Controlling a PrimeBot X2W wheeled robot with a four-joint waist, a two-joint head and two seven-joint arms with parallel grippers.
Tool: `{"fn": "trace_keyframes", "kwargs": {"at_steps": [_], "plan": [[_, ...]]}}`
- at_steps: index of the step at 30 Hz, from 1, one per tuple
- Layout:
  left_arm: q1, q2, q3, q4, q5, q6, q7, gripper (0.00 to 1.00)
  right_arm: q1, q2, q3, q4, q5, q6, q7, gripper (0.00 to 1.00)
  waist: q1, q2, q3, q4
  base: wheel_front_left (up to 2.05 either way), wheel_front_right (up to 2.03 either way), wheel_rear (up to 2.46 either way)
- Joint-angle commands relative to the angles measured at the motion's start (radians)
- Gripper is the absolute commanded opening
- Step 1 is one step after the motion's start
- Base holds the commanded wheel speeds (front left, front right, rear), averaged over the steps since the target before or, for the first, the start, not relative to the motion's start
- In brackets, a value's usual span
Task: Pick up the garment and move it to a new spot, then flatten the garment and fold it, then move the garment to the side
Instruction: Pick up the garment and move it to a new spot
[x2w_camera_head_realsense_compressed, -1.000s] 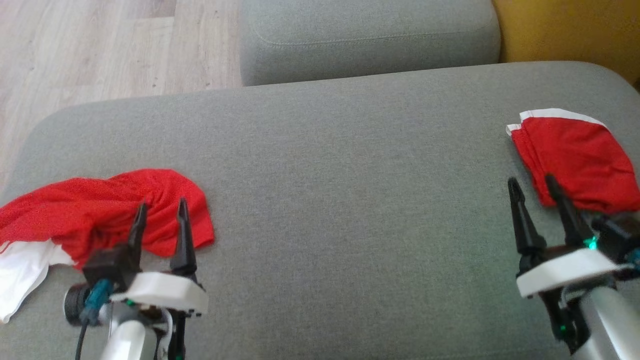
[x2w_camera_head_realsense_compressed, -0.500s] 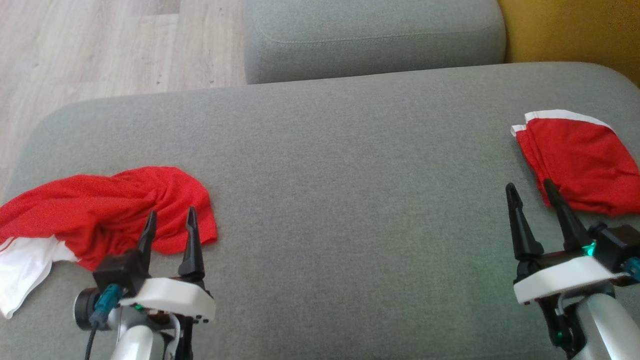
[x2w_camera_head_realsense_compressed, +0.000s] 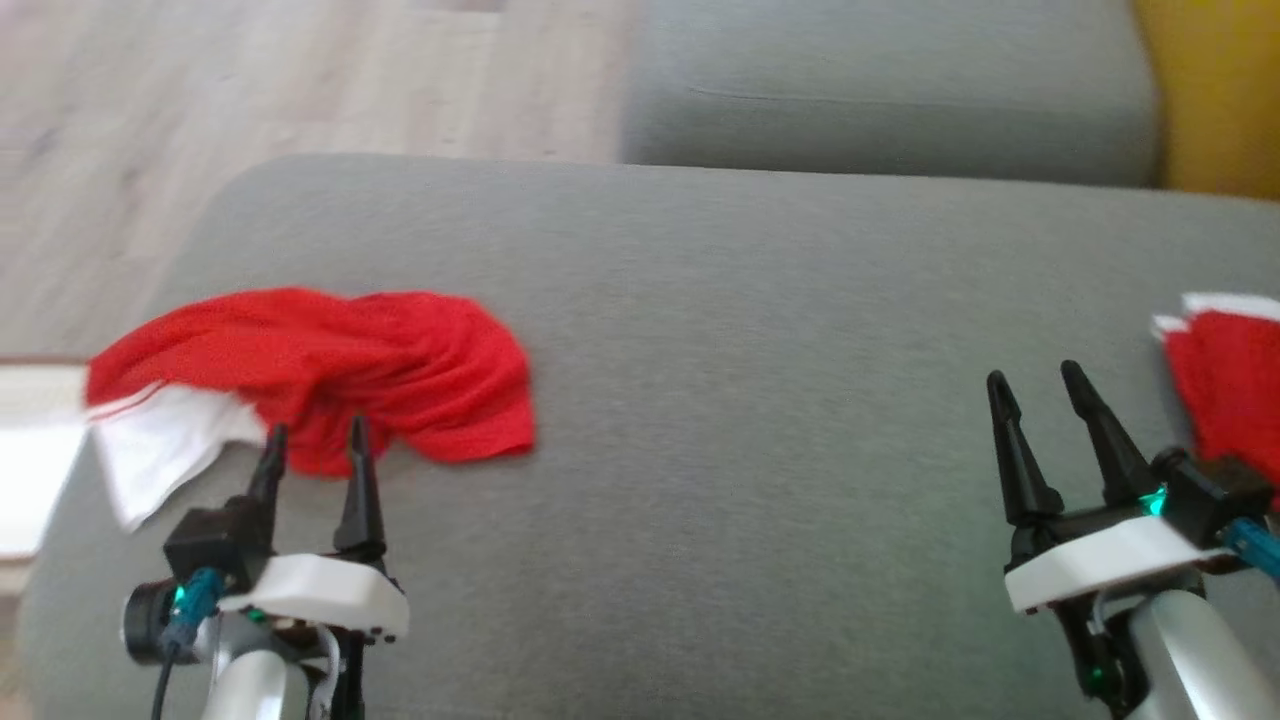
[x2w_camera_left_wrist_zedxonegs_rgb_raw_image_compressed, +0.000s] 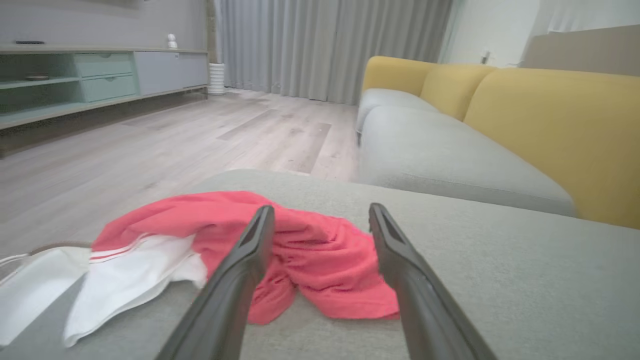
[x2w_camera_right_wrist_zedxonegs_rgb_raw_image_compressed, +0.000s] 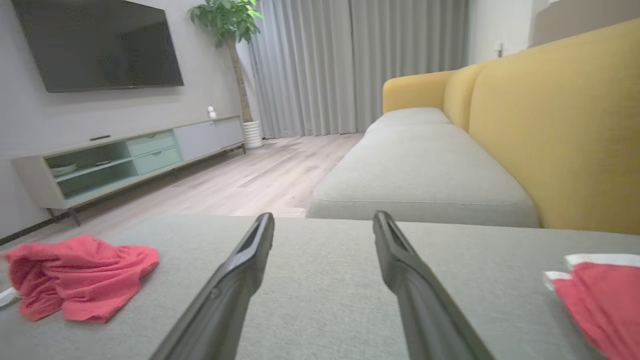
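Note:
A crumpled red garment (x2w_camera_head_realsense_compressed: 330, 365) with a white part lies on the left of the grey cushion (x2w_camera_head_realsense_compressed: 720, 330); the left wrist view has the garment (x2w_camera_left_wrist_zedxonegs_rgb_raw_image_compressed: 300, 250) just beyond my fingers, and it appears in the right wrist view (x2w_camera_right_wrist_zedxonegs_rgb_raw_image_compressed: 80, 275) at far left. My left gripper (x2w_camera_head_realsense_compressed: 312, 435) is open, its tips at the garment's near edge, holding nothing. My right gripper (x2w_camera_head_realsense_compressed: 1035, 380) is open over bare cushion.
A folded red and white garment (x2w_camera_head_realsense_compressed: 1225, 385) lies at the cushion's right edge, right of my right gripper, also low at the right in the right wrist view (x2w_camera_right_wrist_zedxonegs_rgb_raw_image_compressed: 600, 295). Another grey seat cushion (x2w_camera_head_realsense_compressed: 890, 95) and yellow backrest (x2w_camera_head_realsense_compressed: 1215, 90) lie beyond. Wood floor (x2w_camera_head_realsense_compressed: 200, 100) at left.
The whole head picture has shifted right, so the camera has turned left. Both grippers stay open. The left gripper's tips now sit at the crumpled garment's near edge instead of over it.

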Motion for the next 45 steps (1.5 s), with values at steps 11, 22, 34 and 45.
{"fn": "trace_keyframes", "kwargs": {"at_steps": [11,22,34,45], "plan": [[-0.041,0.023,0.053,-0.011,0.004,-0.003,-0.012,1.0,-0.027,0.017,0.051,-0.031,-0.003,-0.001,-0.011,1.0,0.0001,0.0,0.001,0.254,0.0,0.0,0.0],[-0.051,0.023,0.05,-0.01,-0.019,0.0,0.0,1.0,-0.034,0.015,0.073,-0.033,-0.003,-0.001,-0.011,1.0,0.0001,0.0,0.007,0.275,0.0,0.0,0.0],[-0.399,0.136,0.067,-0.027,-0.103,-0.072,0.408,1.0,-0.082,-0.022,0.082,-0.088,-0.006,-0.001,-0.011,1.0,0.0001,0.0,0.127,0.186,0.0,0.0,0.0],[-0.749,0.206,0.156,0.312,-0.248,-0.013,0.841,1.0,-0.175,-0.088,0.12,-0.127,0.034,-0.001,-0.011,1.0,0.0001,0.0,0.315,0.041,0.0,0.0,0.0]]}}
